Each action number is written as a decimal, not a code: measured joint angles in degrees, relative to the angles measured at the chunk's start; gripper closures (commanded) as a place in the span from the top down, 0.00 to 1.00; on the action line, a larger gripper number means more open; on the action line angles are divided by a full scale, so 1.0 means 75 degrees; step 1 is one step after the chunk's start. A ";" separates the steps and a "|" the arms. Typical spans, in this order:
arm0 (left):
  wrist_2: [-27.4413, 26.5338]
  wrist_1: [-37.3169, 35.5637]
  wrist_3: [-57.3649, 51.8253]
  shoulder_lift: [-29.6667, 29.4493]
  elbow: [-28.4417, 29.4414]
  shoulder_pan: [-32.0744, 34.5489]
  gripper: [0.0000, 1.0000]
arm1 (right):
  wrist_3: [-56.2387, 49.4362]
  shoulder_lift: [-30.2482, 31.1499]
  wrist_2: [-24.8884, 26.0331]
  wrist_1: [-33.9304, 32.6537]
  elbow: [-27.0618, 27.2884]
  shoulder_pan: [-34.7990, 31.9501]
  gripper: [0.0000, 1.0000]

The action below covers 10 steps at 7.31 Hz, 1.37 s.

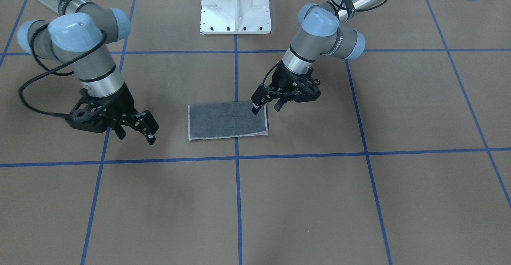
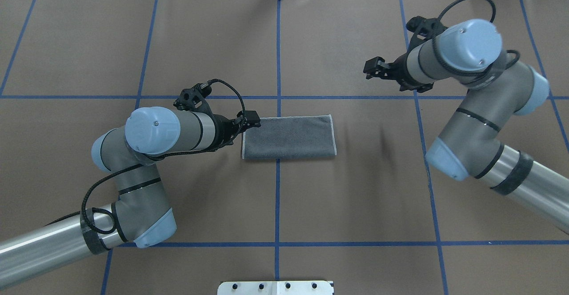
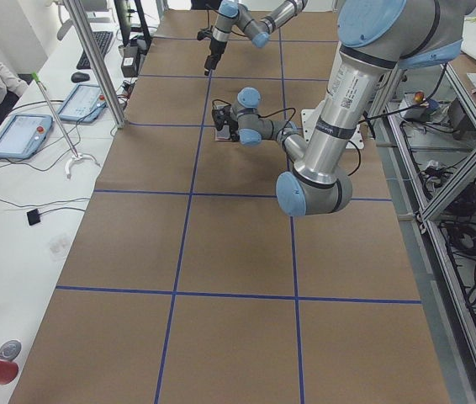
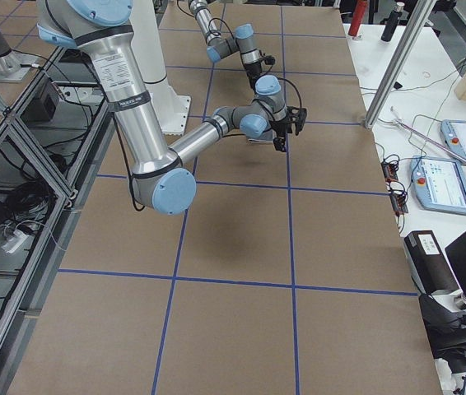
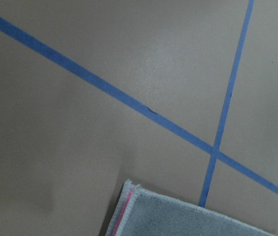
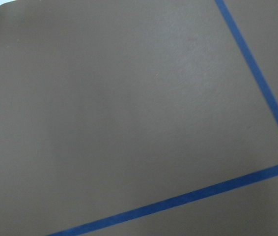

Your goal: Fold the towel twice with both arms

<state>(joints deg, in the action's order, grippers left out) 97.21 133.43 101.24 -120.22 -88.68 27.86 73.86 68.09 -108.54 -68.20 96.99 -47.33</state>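
Front-facing view, towel: the towel (image 1: 227,120) lies flat on the table (image 1: 359,201) across a blue tape line (image 1: 238,201); it is a dark grey oblong with a sliver of pink at one corner, so I judge the first fold done and the second in hand
Front-facing view, left gripper: the left gripper (image 1: 266,106) is at the towel's short edge on the robot's left, fingers apart, one tip over the cloth and the other beyond the edge; whether it touches I cannot tell
Front-facing view, right gripper: the right gripper (image 1: 135,136) hangs beside the other short edge, clear of it, fingers spread and empty
Overhead view: light edging shows on the far long side and the short ends but not on the side nearest the robot, so the crease probably lies there; pinch both layers at the open far corner, or the lower one will be left on the table
Left side view: both grippers are too small to add anything
Right side view: I cannot make out the towel
Left wrist view: a towel corner with pink peeping between the layers, no fingers in view; go low enough that the under finger slides beneath the pink layer
Right wrist view: only table and tape, so this gripper needs to come nearer, to take the matching corner or steady the cloth; carry the edge across level and line up the edging before letting go
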 measured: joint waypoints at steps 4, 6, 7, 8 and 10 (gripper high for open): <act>-0.0031 0.0068 0.0030 0.0026 0.0052 -0.0388 1.00 | -0.4960 0.0514 -0.1496 -0.1546 -0.0025 -0.2112 1.00; -0.0074 0.0069 0.0107 0.0023 0.0086 -0.0516 1.00 | -0.6067 0.0809 -0.1847 -0.1692 -0.0046 -0.2662 1.00; -0.0086 0.0069 0.0148 0.0019 0.0094 -0.0531 1.00 | -0.6260 0.0910 -0.1933 -0.1677 -0.0049 -0.2772 1.00; -0.0091 0.0069 0.0219 0.0002 0.0106 -0.0540 1.00 | -0.6338 0.0959 -0.1965 -0.1663 -0.0052 -0.2819 1.00; -0.0118 0.0069 0.0316 -0.0049 0.0124 -0.0548 1.00 | -0.6375 0.0986 -0.1973 -0.1654 -0.0052 -0.2838 1.00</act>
<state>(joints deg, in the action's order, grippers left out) 96.33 133.95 103.61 -120.59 -87.75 23.75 26.05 75.49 -123.33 -80.61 96.59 -68.62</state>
